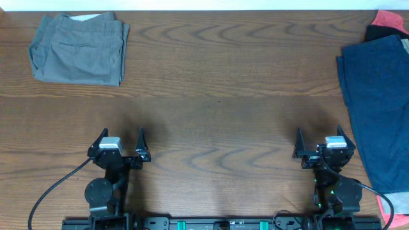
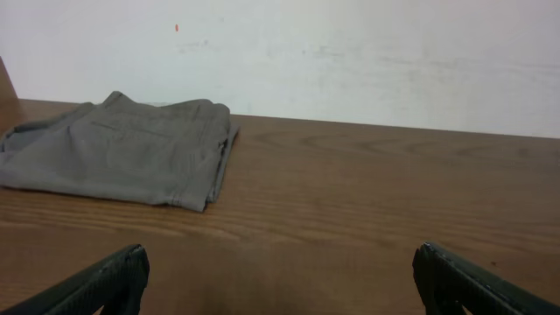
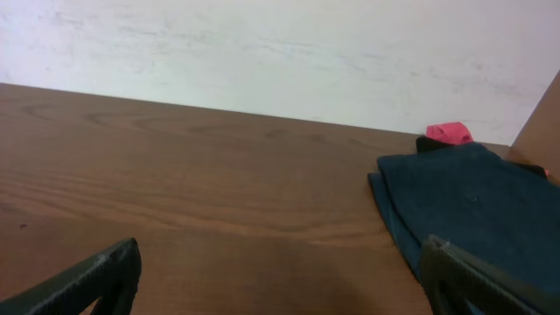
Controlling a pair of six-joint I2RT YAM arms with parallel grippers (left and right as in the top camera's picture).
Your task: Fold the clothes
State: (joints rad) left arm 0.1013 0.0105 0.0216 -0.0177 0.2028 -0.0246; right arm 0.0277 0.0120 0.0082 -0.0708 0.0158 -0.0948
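Observation:
Folded grey trousers (image 1: pixel 78 48) lie at the table's far left corner and show in the left wrist view (image 2: pixel 122 150). A dark navy garment (image 1: pixel 378 108) lies spread along the right edge, also in the right wrist view (image 3: pixel 472 210). A red and black garment (image 1: pixel 390 23) sits under it at the far right corner, seen as a red patch (image 3: pixel 448 133). My left gripper (image 1: pixel 121 147) is open and empty near the front left (image 2: pixel 280 276). My right gripper (image 1: pixel 323 144) is open and empty near the front right (image 3: pixel 284 271), just left of the navy garment.
The wooden table (image 1: pixel 217 96) spans the view. A white wall (image 2: pixel 350 52) runs behind its far edge. A red cloth edge (image 1: pixel 388 211) shows at the front right corner. Black cables trail from both grippers toward the front edge.

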